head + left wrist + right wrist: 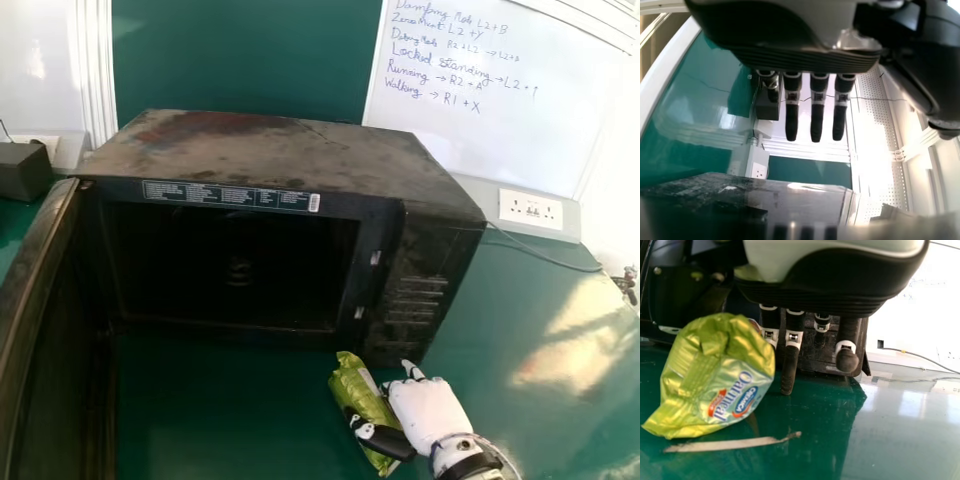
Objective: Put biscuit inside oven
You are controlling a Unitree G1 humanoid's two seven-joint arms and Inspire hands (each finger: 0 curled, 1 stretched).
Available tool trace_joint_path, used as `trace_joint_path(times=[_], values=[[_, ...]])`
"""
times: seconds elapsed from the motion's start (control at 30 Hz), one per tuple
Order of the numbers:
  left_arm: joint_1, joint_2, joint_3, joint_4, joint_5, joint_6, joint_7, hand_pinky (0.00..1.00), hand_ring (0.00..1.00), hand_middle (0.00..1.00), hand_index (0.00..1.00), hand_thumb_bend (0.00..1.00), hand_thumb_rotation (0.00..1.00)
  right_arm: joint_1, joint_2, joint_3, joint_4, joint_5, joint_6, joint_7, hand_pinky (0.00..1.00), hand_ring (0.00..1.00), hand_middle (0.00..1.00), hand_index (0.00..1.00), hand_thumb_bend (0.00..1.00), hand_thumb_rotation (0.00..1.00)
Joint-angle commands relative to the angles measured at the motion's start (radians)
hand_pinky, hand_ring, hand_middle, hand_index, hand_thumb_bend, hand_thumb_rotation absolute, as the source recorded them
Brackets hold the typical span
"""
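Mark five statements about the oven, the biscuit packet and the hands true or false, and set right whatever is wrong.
1. The oven door stands open. True.
2. The thumb of the right hand lies across the biscuit packet. True.
3. The biscuit packet is inside the oven. False: it is outside, in front of the oven.
4. The fingers of the left hand are curled into a fist. False: the fingers of the left hand are straight.
5. In the head view, the wall socket is to the left of the oven. False: the wall socket is to its right.
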State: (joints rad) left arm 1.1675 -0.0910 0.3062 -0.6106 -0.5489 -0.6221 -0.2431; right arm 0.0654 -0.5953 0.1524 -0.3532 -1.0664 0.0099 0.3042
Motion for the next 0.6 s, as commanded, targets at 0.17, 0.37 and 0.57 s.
trace_joint_path(times=[0.17,0.37,0.57], values=[[0.002,-0.02,0.008,0.006,-0.007,-0.021,-0.019,0.7,0.75,0.8,0.78,0.86,0.84,0.022,0.001,0.025,0.001,0.028,0.01,0.047,0.05,0.04,0.29,0.48,0.51,0.03],[0.0,-0.024,0.009,0.008,0.001,-0.017,-0.011,0.67,0.74,0.78,0.77,0.87,0.85,0.019,0.005,-0.001,-0.039,0.135,-0.015,0.048,0.06,0.06,0.3,0.48,0.51,0.03],[-0.006,-0.013,0.011,0.013,-0.008,-0.023,-0.021,0.66,0.74,0.76,0.76,0.86,0.86,0.023,0.017,-0.031,-0.065,0.274,-0.043,0.042,0.05,0.05,0.29,0.48,0.51,0.03]])
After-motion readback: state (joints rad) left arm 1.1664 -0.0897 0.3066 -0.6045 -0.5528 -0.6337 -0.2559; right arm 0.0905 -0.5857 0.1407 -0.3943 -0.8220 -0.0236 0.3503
